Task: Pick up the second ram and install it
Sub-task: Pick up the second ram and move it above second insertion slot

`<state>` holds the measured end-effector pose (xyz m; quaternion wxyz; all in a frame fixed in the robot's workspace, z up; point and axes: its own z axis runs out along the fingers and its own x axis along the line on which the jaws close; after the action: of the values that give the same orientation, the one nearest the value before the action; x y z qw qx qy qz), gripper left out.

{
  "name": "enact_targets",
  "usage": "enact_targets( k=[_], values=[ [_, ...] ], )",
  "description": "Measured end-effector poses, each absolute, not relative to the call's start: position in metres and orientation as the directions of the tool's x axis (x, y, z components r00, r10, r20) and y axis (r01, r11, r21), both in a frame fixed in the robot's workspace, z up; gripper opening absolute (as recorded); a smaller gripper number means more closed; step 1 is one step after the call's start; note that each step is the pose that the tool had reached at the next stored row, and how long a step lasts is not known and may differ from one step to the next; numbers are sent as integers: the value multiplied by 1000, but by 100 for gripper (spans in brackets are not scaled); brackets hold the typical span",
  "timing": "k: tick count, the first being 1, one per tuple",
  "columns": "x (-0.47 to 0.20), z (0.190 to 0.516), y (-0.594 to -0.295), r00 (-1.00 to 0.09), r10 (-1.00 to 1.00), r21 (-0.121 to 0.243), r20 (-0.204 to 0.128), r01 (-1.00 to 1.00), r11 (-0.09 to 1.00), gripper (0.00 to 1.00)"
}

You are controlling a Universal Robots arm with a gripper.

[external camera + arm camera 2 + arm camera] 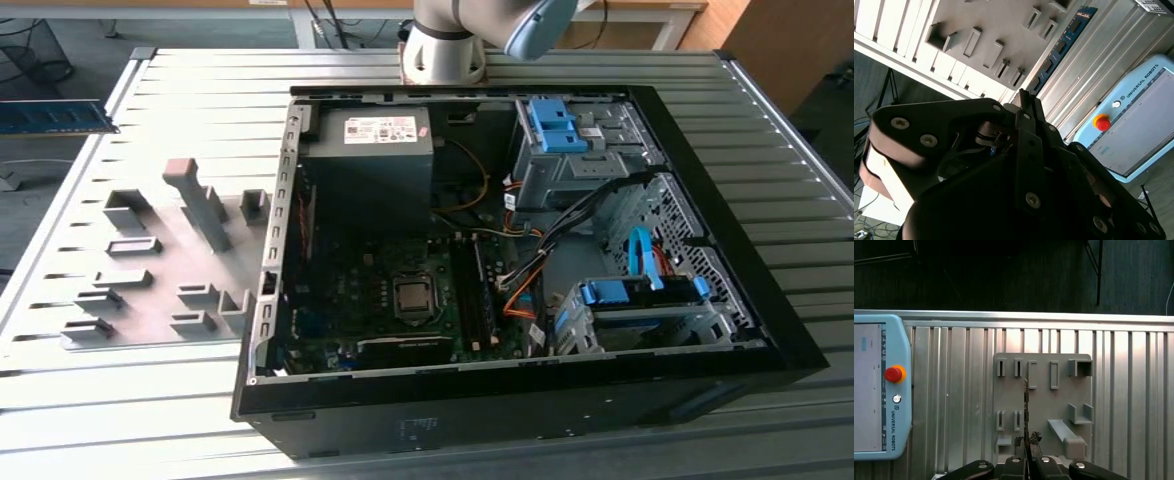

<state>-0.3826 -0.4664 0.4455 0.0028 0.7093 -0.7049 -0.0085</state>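
One blue ram clamped between black fingers.

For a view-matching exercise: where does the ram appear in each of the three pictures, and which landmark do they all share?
Exterior view: the ram lies at the exterior view's left edge, a blue strip.
Second wrist view: the ram runs slantwise alongside the plate.
First wrist view: the ram is edge-on, a thin line across the plate.
Shared landmark: the grey slotted plate.
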Motion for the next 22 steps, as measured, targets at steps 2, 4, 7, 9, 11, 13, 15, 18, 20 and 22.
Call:
enact_targets(
  k=[2, 4, 7, 9, 11, 13, 15, 18, 20, 22],
  values=[
    [-383, 446, -466, 6, -1000, 16, -8, -1000, -6, 14],
    [-382, 446, -466, 6, -1000, 16, -8, -1000, -6, 14],
    [-382, 446, -466, 6, -1000, 16, -8, -1000, -6, 14],
    [-381, 446, -466, 6, -1000, 16, -8, -1000, -6, 14],
    [-380, 446, -466, 6, -1000, 16, -8, -1000, -6, 14],
    [-378, 446, -466, 6, -1000, 16, -8, -1000, -6, 14],
    [-377, 446, -466, 6, -1000, 16, -8, -1000, -6, 14],
    [-375, 446, -466, 6, -1000, 16, -8, -1000, -6, 14],
    [-373, 446, -466, 6, -1000, 16, -8, -1000, -6, 14],
    [-371, 446, -466, 6, -1000, 16, -8, -1000, -6, 14]
  ],
)
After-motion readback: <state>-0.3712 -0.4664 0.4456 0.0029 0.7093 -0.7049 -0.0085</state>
